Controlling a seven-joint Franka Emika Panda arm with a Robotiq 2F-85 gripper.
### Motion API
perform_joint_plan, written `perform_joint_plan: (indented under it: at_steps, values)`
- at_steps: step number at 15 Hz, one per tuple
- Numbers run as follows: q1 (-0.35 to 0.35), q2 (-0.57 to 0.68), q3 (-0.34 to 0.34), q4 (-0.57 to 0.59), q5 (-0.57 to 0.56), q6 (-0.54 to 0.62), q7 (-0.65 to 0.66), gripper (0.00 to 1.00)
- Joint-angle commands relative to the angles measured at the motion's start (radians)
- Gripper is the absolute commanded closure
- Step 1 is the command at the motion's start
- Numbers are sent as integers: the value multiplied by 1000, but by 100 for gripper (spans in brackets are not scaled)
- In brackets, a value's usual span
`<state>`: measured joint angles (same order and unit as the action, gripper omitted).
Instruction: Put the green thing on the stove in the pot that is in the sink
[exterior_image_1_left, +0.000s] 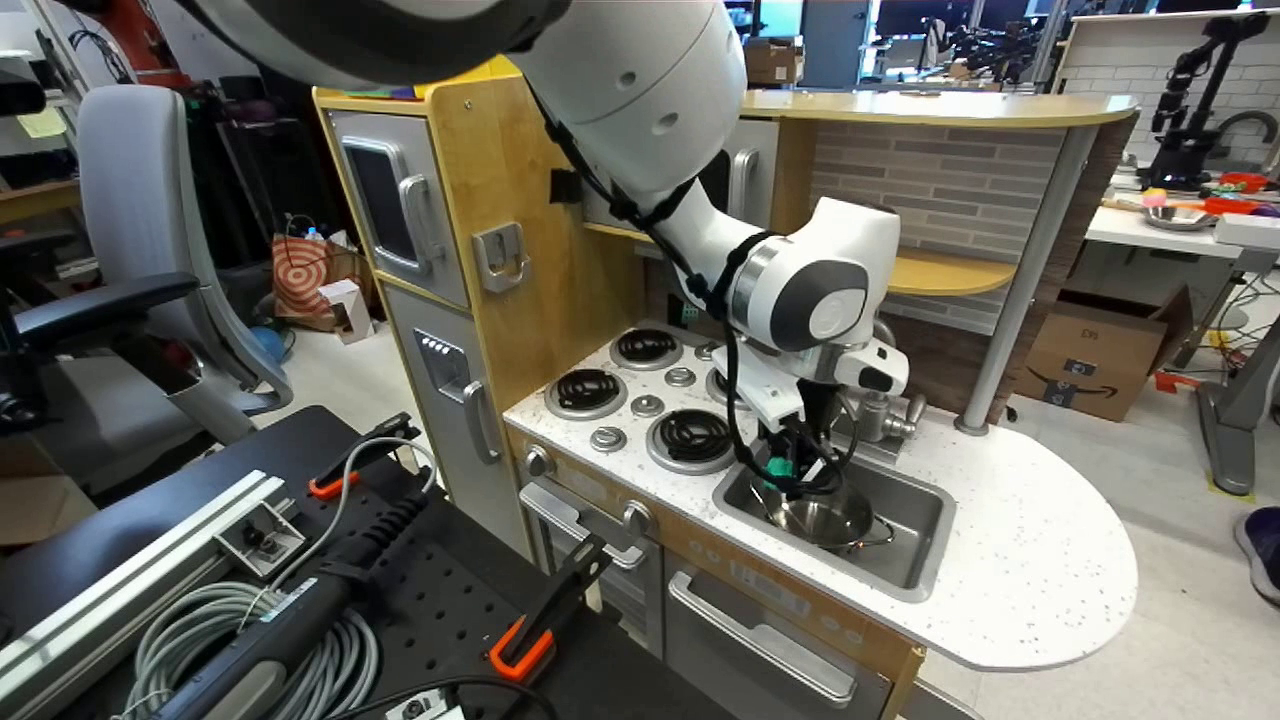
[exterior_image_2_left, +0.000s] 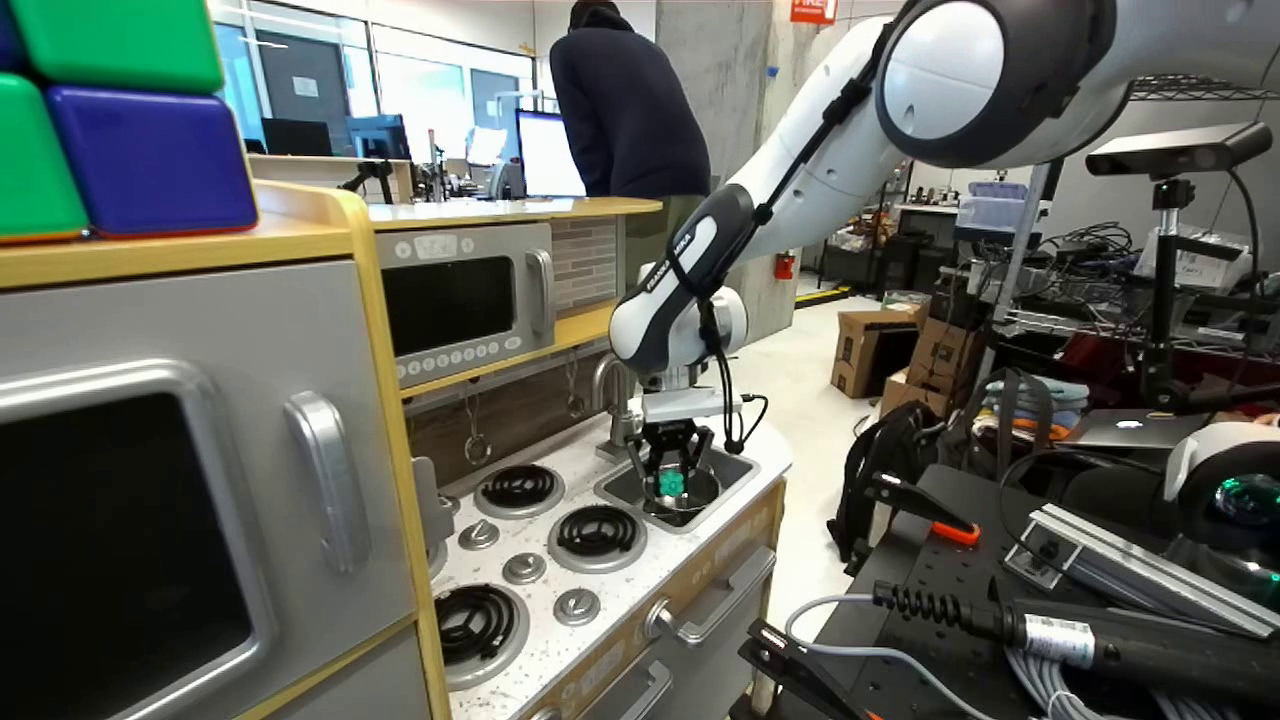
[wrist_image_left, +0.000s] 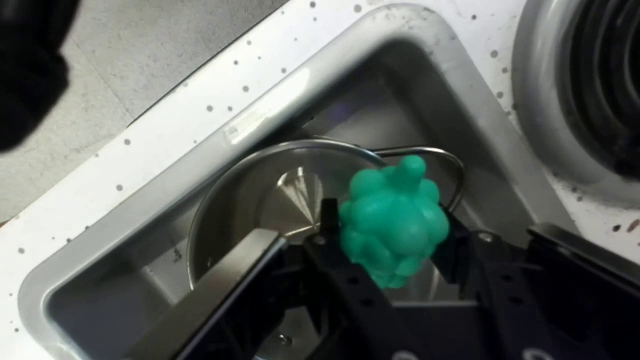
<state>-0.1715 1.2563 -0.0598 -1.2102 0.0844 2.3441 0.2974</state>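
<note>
The green thing (wrist_image_left: 395, 220) is a bumpy, bright green object with a short stem. My gripper (wrist_image_left: 387, 235) is shut on it, with a black finger on each side. It also shows in both exterior views (exterior_image_1_left: 779, 466) (exterior_image_2_left: 670, 484), partly hidden by fingers and cables. The steel pot (wrist_image_left: 235, 200) sits in the sink (wrist_image_left: 260, 115). The green thing is over the side of the pot nearest the stove; its exact height relative to the rim I cannot tell. In an exterior view the pot (exterior_image_1_left: 830, 520) stands upright. The stove (exterior_image_1_left: 560, 425) is beside the sink.
A silver faucet (exterior_image_1_left: 880, 415) rises behind the sink. The pot's wire handle (wrist_image_left: 425, 149) points to the stove side. A microwave shelf (exterior_image_2_left: 470, 300) is behind the counter, and a tall cabinet (exterior_image_1_left: 530, 230) borders the stove. A black table with tools (exterior_image_1_left: 430, 590) stands in front.
</note>
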Motion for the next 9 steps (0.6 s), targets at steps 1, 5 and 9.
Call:
perform_joint_plan:
  at_steps: [1,5,9]
  values:
    - [11,77,-30,141,30,-82,55,31]
    - [8,9,-22,99,17,-213,24,8]
    - [3,-173,-29,-93,-55,-308,-56,0]
